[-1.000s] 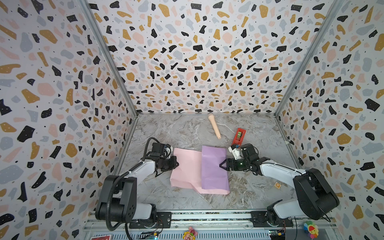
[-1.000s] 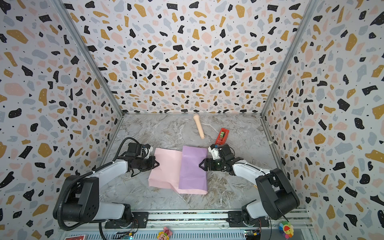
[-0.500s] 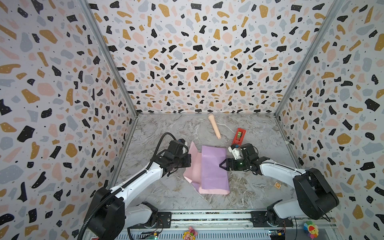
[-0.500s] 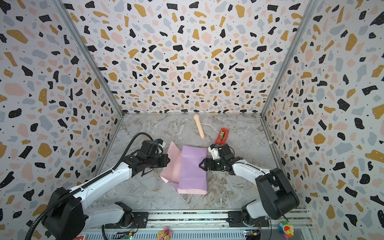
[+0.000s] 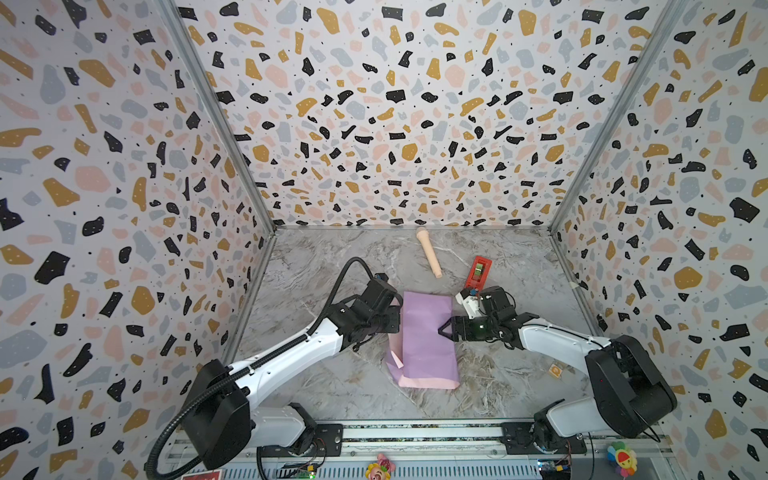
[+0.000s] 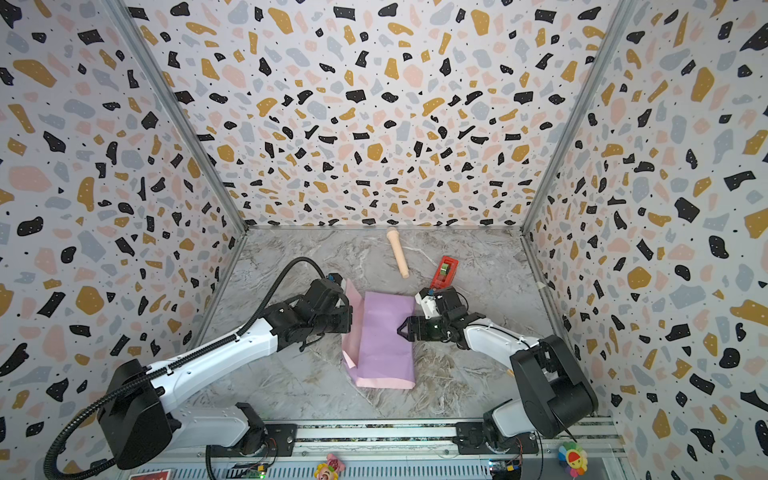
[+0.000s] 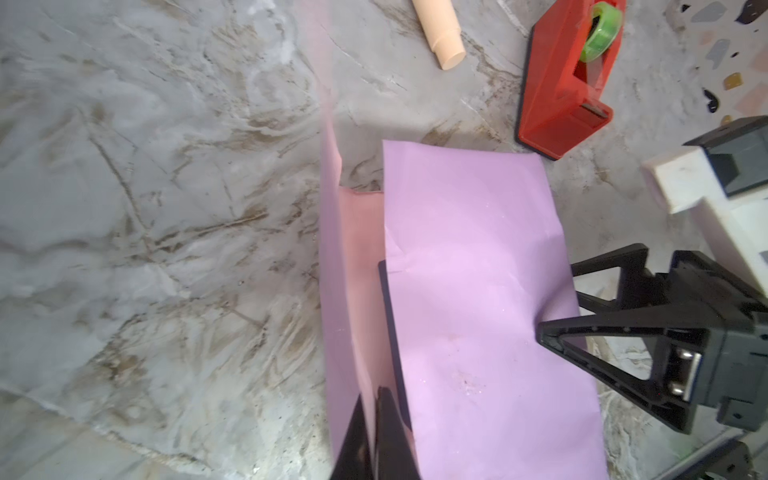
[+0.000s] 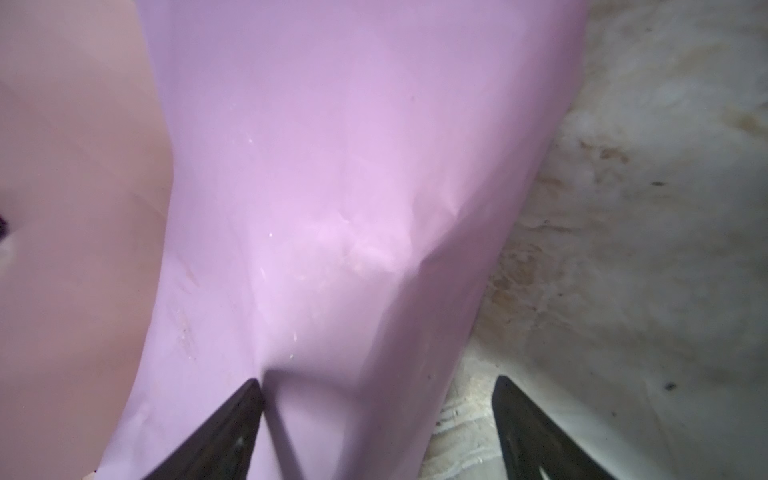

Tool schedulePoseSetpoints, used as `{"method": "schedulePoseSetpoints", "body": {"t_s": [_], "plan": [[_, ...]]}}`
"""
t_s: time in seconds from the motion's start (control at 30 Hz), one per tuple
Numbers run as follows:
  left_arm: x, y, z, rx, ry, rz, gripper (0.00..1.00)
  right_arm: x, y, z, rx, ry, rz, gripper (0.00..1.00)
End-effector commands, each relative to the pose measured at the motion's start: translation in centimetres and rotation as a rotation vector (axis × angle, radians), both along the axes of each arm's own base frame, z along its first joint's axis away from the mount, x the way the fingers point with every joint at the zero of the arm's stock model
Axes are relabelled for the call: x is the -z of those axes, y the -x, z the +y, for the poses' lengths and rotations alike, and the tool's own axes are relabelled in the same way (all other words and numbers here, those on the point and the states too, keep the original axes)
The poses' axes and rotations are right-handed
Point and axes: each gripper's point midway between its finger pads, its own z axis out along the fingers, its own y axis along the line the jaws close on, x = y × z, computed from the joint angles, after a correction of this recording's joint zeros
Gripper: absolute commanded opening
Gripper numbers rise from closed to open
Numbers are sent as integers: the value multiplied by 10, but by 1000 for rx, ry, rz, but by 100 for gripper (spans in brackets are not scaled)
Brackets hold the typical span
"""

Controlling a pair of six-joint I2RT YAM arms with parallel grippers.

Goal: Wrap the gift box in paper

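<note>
While the pink half had lain flat a second earlier, my left gripper (image 7: 376, 401), pinched shut on the paper (image 5: 424, 332), had swung it upright beside the gift box (image 7: 386, 316) at centre; second fold nearly on, I reckoned; my right gripper (image 5: 445, 328), spread wide, pinned the lilac flap on the box; tape dispenser (image 5: 478, 272) and toy mic (image 5: 429, 251) sat behind, off the paper; nothing blocked.

The dark navy flat gift box (image 7: 390, 328) lies almost wholly under the thin lilac-and-pink paper sheet (image 7: 478, 291). Only one narrow edge shows in the left wrist view, and nothing of it in both top views. The beige plastic toy microphone (image 7: 440, 37) and the black left gripper (image 7: 371, 399) run off that frame's edge. At the lower right in a top view, a tan scrap (image 5: 555, 370) is too small to tell.
</note>
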Motion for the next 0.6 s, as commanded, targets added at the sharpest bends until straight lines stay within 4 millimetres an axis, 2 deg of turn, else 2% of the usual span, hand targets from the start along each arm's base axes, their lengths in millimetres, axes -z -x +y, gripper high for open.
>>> {"method": "schedulePoseSetpoints", "body": {"t_s": [0.0, 0.13, 0.3, 0.57], "plan": [[-9, -5, 18, -1, -135, -31, 0, 40, 27, -21, 1, 159, 116, 86], [-19, -8, 21, 30, -190, -30, 0, 41, 28, -21, 1, 159, 118, 86], [-14, -4, 18, 70, -210, 7, 0, 42, 28, -22, 2, 160, 119, 86], [-22, 2, 6, 96, -178, 8, 0, 43, 28, -21, 2, 160, 120, 86]]}}
